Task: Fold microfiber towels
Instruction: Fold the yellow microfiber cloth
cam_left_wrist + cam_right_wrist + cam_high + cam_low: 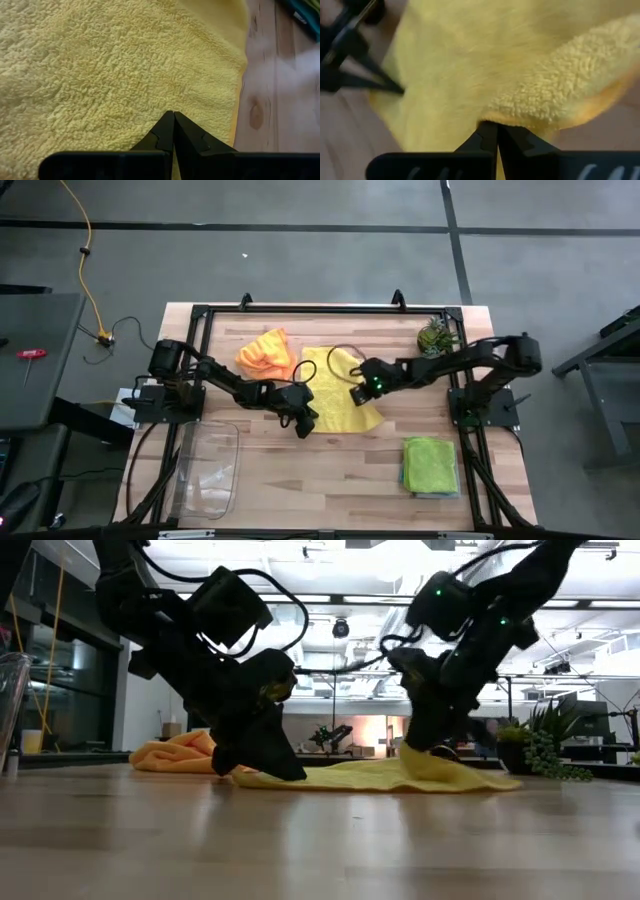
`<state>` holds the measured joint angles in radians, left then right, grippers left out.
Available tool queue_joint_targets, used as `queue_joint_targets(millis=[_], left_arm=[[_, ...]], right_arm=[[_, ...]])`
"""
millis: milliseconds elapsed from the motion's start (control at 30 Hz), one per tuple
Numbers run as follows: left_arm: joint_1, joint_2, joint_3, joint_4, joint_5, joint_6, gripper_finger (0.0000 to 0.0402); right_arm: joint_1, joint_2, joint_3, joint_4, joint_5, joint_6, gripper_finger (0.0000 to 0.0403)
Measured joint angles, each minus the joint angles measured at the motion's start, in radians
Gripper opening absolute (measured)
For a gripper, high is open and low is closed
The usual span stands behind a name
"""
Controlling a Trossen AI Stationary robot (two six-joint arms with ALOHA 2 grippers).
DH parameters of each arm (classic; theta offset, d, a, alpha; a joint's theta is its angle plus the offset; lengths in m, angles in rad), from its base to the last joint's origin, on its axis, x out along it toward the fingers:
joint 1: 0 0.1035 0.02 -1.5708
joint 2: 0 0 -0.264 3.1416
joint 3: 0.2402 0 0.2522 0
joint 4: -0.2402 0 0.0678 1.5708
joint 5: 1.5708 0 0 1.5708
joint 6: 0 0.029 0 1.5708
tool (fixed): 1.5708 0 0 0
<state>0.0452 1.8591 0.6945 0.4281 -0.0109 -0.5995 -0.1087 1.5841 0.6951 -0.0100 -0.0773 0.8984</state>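
Pale wooden planks make up the worktop (pixel 330 470) beneath me, framed by a black rail, with grey floor all round it. On it, near the middle, lies the soft yellow microfiber towel (pixel 338 385), spread mostly flat, and both my arms reach in over it. My left gripper (pixel 305 423) is down at the towel's near left corner, fingers pressed tight together with the tips on the yellow pile (whether any cloth is caught between them I cannot tell). My right gripper (pixel 357 393) is clenched on the towel's right edge, where a fold of the cloth is raised off the wood, seen from table height as a small hump under the fingers. Just beside the yellow towel, toward the far left, the rumpled orange microfiber towel (pixel 266 352) lies in a heap. Well apart, at the near right, the lime green microfiber towel (pixel 431 461) sits folded on top of a teal blue cloth (pixel 432 490) whose edge peeks out below. A clear plastic tray (pixel 208 470) rests at the near left, and a small spiky green plant (pixel 434 335) stands at the far right corner.
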Motion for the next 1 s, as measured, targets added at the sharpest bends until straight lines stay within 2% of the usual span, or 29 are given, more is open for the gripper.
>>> queue_joint_targets(millis=[267, 433, 567, 733, 933, 1000], left_arm=[[0.0, 0.001, 0.0, 0.0, 0.0, 0.0, 0.0], [0.0, 0.001, 0.0, -0.001, 0.0, 0.0, 0.0], [0.0, 0.002, -0.001, -0.001, 0.0, 0.0, 0.0], [0.0, 0.002, -0.001, -0.002, 0.0, 0.0, 0.0], [0.0, 0.002, -0.001, -0.002, 0.0, 0.0, 0.0], [0.0, 0.002, -0.001, -0.002, 0.0, 0.0, 0.0]], right_arm=[[0.074, 0.131, 0.108, -0.038, -0.174, -0.18, 0.0], [0.119, 0.122, 0.157, -0.231, -0.193, -0.339, 0.0], [0.133, 0.122, 0.19, -0.358, -0.147, -0.39, 0.0], [0.115, 0.105, 0.197, -0.367, -0.13, -0.41, 0.0], [0.055, 0.002, 0.197, -0.451, 0.018, -0.415, 0.0], [0.026, -0.034, 0.197, -0.458, 0.032, -0.431, 0.0]])
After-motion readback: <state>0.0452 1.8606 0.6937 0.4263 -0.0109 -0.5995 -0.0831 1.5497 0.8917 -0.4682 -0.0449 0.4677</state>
